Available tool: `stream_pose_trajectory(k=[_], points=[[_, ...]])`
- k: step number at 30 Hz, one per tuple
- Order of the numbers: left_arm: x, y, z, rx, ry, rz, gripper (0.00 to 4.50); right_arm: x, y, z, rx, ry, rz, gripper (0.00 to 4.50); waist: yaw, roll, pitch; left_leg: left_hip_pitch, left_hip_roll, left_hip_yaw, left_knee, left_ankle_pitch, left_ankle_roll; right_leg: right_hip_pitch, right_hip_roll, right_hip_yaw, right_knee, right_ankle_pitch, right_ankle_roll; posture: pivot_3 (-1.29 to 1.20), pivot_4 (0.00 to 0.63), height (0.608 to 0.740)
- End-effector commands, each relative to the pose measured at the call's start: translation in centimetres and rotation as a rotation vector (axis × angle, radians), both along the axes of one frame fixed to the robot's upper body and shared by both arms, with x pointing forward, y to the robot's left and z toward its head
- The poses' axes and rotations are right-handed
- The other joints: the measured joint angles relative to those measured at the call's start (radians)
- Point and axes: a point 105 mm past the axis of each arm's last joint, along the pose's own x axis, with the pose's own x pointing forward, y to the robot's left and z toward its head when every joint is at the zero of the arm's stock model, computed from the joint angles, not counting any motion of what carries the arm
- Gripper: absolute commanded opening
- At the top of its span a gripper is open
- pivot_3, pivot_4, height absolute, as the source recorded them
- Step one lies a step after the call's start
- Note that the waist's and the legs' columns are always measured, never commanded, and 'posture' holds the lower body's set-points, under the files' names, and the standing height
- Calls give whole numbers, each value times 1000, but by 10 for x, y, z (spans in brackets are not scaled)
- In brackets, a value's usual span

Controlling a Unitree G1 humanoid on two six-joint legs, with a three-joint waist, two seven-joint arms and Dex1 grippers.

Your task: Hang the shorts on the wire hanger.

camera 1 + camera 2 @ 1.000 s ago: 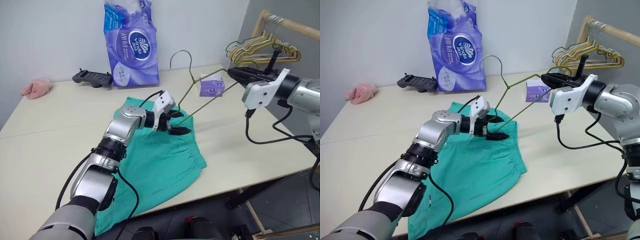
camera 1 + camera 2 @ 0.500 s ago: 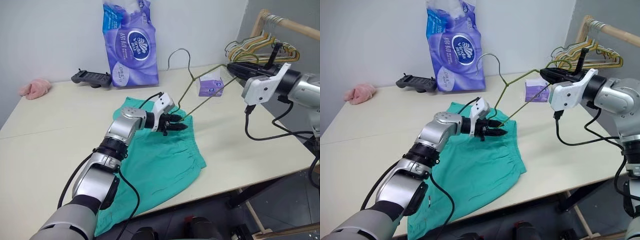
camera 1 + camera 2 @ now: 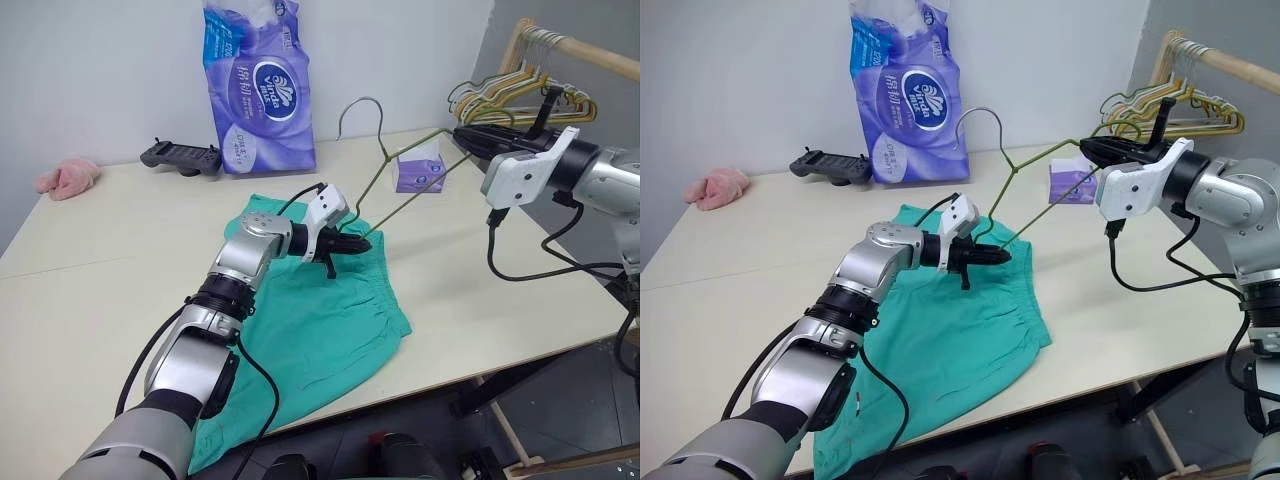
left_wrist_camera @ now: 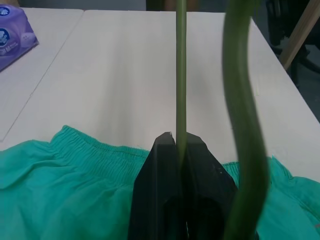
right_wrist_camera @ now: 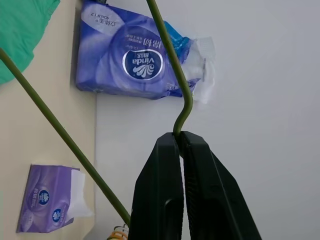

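Shorts [image 3: 320, 310] lie flat on table [image 3: 90, 290], front-centre, waistband toward far right, one leg hanging off near edge. Left gripper [image 3: 998, 256] just above waistband, fingers [image 4: 165, 165] clamped on wire hanger [image 3: 405, 205] low corner. Hanger held in air, long axis slanting up & right to right gripper [image 3: 1087, 150], whose fingers [image 5: 165, 165] pinch the other corner; hook up, toward back. Behind: small purple tissue pack [image 3: 418, 172], big purple tissue bag [image 3: 260, 85], black controller [image 3: 182, 155], pink cloth [image 3: 68, 178] far left. Rack w/ hanger bunch [image 3: 520, 95] far right.
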Motion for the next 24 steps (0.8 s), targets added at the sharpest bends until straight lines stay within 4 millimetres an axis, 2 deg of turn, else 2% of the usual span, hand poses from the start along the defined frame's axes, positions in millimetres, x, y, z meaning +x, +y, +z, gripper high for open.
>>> stream_pose_trajectory(k=[1,4,5,10,13,15,17,19,24], points=[[3,-4,19,-26,-70,-2,0,-4,0,3,8,4,2,1368,0,0,0,0,0,0,0,0,0,0,0,0,0,0,0,-123,27,740],[10,1,19,-36,-59,52,0,-5,-5,1,22,22,-18,2515,0,0,0,0,0,0,0,0,0,0,0,0,0,0,0,-127,29,740],[14,5,20,-45,-52,83,0,-6,-6,0,27,27,-24,2772,0,0,0,0,0,0,0,0,0,0,0,0,0,0,0,-127,29,740],[33,29,15,3,-103,236,0,-20,-10,-13,54,58,-51,4489,-1,0,0,0,0,-1,0,0,0,0,0,-1,0,0,0,-126,32,740],[46,48,10,97,-187,333,0,-26,-9,-23,88,99,-80,4489,1,0,0,0,0,-1,0,0,0,0,0,-1,0,0,0,-121,33,740],[56,66,5,252,-338,386,0,-25,-11,-27,147,135,-130,4489,1,0,0,0,0,-1,0,0,0,-1,0,-1,1,0,0,-123,31,740],[64,81,10,441,-582,393,0,-19,-10,-34,152,144,-189,4489,0,-1,0,0,0,-1,0,0,0,-1,0,0,1,0,0,-123,29,740],[66,84,16,554,-758,348,0,-13,-12,-43,143,159,-243,4489,3,-1,-1,0,0,-1,-1,0,-1,-1,0,0,1,0,0,-123,27,740],[70,85,33,638,-987,320,0,-5,-12,-58,134,211,-305,4489,25,-1,-1,-1,-1,-1,0,0,-1,-2,-2,0,0,1,1,-118,21,740]])
